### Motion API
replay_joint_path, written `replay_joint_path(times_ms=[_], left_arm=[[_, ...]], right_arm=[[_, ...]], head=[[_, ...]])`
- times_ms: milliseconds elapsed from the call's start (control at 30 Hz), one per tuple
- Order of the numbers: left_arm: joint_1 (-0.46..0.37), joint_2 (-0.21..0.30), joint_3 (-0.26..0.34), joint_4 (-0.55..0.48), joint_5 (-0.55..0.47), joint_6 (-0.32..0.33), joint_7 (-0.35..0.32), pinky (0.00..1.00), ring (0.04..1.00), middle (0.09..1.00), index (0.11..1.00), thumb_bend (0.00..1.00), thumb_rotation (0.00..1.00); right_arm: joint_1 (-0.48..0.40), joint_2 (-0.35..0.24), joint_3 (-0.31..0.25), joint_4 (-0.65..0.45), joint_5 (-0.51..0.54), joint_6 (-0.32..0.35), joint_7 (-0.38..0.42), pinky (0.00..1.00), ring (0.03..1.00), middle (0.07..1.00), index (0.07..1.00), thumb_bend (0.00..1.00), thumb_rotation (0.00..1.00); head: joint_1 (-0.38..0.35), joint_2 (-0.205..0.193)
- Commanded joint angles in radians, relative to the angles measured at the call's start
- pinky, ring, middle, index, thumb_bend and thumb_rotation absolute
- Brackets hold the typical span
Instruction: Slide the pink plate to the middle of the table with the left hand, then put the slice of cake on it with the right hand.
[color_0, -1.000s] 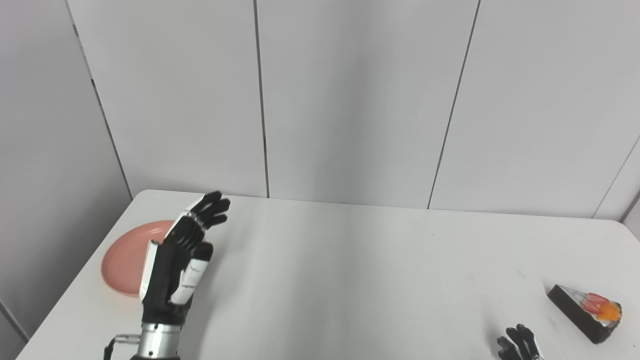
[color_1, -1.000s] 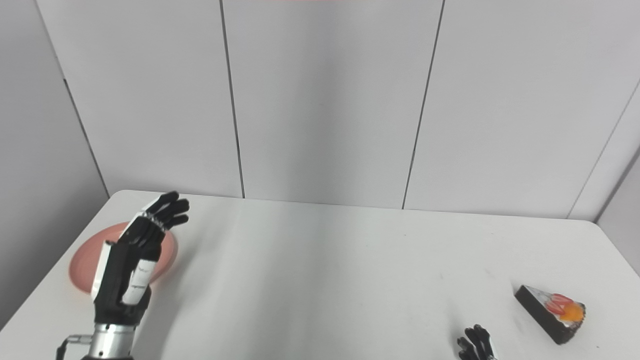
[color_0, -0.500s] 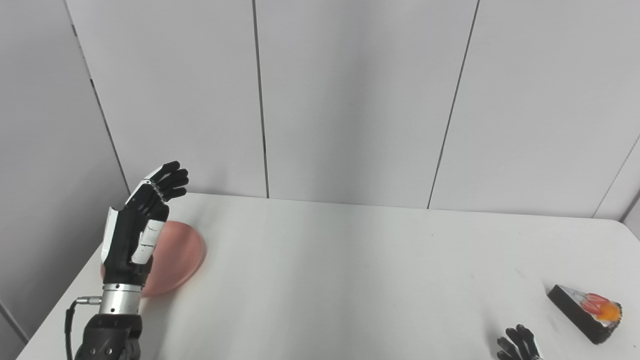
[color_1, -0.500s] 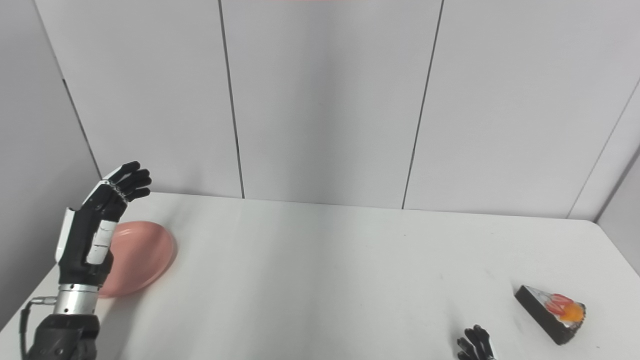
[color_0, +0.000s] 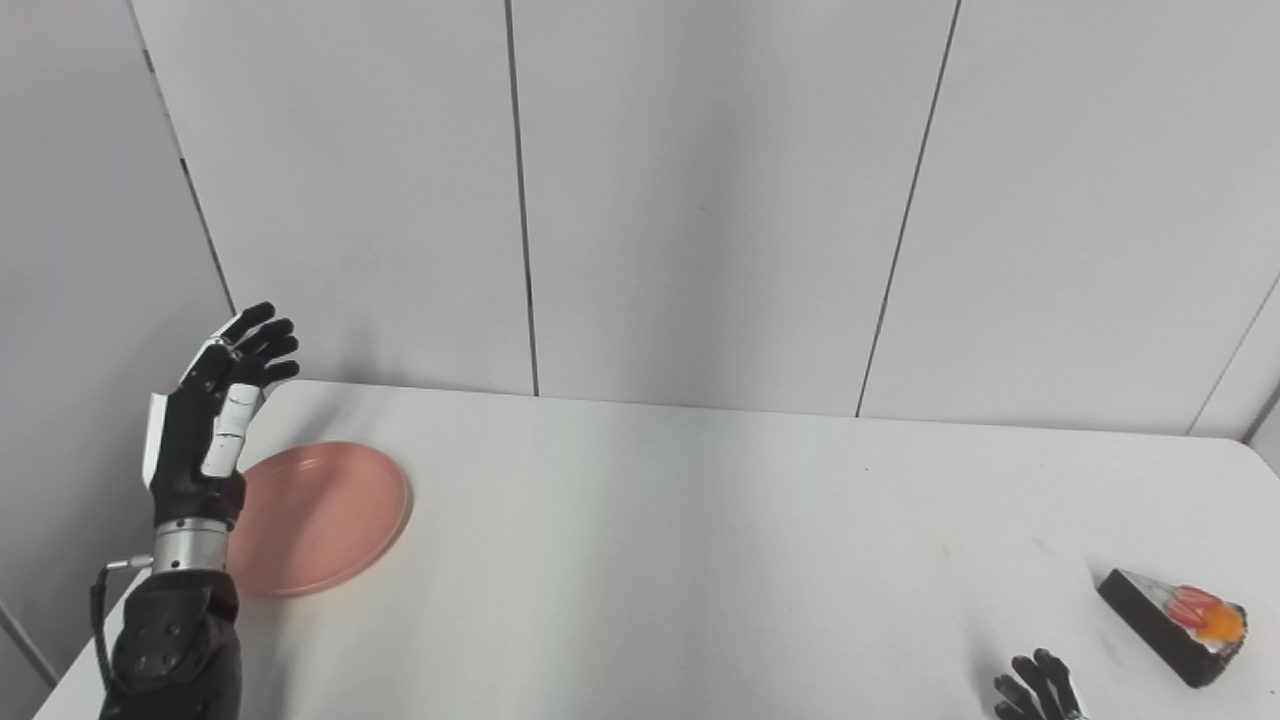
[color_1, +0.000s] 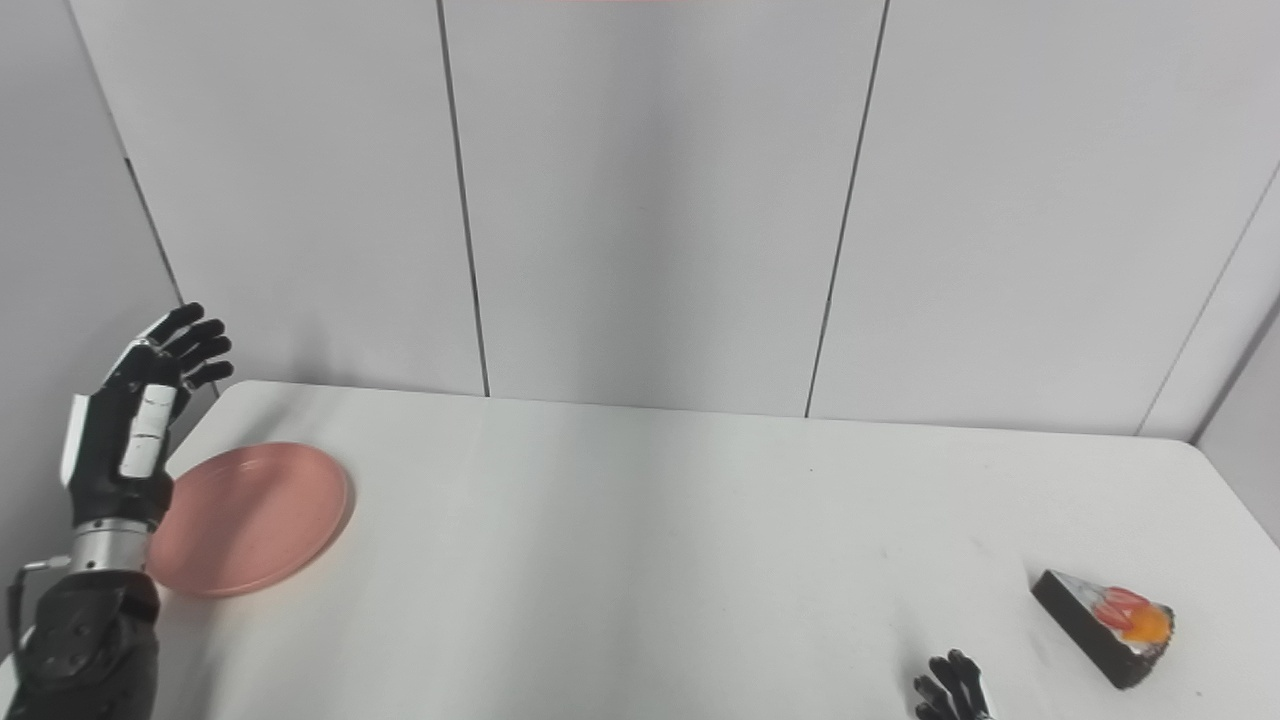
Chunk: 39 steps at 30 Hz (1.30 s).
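White desk (color_0: 650, 540), the landmark for all positions. Pink plate (color_0: 320, 515) lies flat near the desk's far left corner. Left hand (color_0: 205, 435) is raised upright at the desk's left edge, just left of the plate and above its rim, fingers spread, holding nothing. Slice of cake (color_0: 1175, 625) sits by the desk's near right edge. Right hand (color_0: 1040, 690), left of the cake at the near edge, shows only fingertips; its state cannot be told.

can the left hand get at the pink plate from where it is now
Probably yes. The left hand is open and raised just off the outer edge of the pink plate, and nothing lies between them on the table.
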<state>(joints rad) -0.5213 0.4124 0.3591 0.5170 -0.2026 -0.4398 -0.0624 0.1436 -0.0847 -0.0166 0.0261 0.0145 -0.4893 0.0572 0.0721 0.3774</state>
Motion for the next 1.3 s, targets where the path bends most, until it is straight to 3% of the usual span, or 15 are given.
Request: replay_joint_path(times_ms=[0,200,367,433,767,933,1167,1267], left_arm=[[-0.057,0.051,0.021,0.020,-0.016,-0.029,-0.010,0.76,0.789,0.792,0.767,0.92,0.77],[-0.102,0.092,0.056,0.174,-0.052,-0.030,-0.044,0.76,0.787,0.792,0.754,0.92,0.76],[-0.157,0.137,0.072,0.352,-0.140,-0.020,-0.115,0.79,0.806,0.805,0.776,0.82,0.76],[-0.179,0.158,0.070,0.427,-0.151,-0.022,-0.136,0.75,0.784,0.794,0.778,0.84,0.76],[-0.228,0.226,0.055,0.668,-0.125,-0.030,-0.178,0.68,0.752,0.763,0.766,0.84,0.75],[-0.215,0.221,0.071,0.730,-0.141,-0.030,-0.193,0.63,0.705,0.728,0.742,0.84,0.72],[-0.209,0.216,0.040,0.793,-0.101,-0.030,-0.133,0.61,0.667,0.683,0.712,0.88,0.76],[-0.211,0.217,0.041,0.806,-0.104,-0.030,-0.144,0.61,0.652,0.676,0.696,0.93,0.73]], right_arm=[[0.010,-0.010,-0.001,0.074,-0.021,0.021,-0.004,0.88,0.891,0.929,0.949,0.77,0.95],[0.013,-0.011,-0.002,0.070,-0.017,0.020,-0.004,0.88,0.891,0.932,0.949,0.77,0.94],[0.014,-0.014,-0.004,0.069,-0.015,0.020,-0.005,0.88,0.895,0.934,0.948,0.77,0.94],[0.017,-0.015,-0.005,0.067,-0.016,0.020,-0.006,0.88,0.898,0.935,0.949,0.79,0.94],[0.018,-0.015,-0.005,0.066,-0.013,0.020,-0.006,0.89,0.898,0.934,0.950,0.78,0.94],[0.018,-0.015,-0.004,0.065,-0.020,0.020,-0.007,0.89,0.895,0.931,0.950,0.78,0.94],[0.022,-0.017,-0.003,0.060,-0.030,0.020,-0.011,0.88,0.894,0.930,0.948,0.77,0.95],[0.024,-0.017,-0.001,0.056,-0.028,0.021,-0.010,0.87,0.893,0.929,0.946,0.77,0.95]], head=[[0.001,0.001],[-0.003,0.005],[-0.002,0.007],[-0.002,0.010],[-0.004,0.014],[-0.012,0.018],[-0.016,0.025],[-0.018,0.026]])
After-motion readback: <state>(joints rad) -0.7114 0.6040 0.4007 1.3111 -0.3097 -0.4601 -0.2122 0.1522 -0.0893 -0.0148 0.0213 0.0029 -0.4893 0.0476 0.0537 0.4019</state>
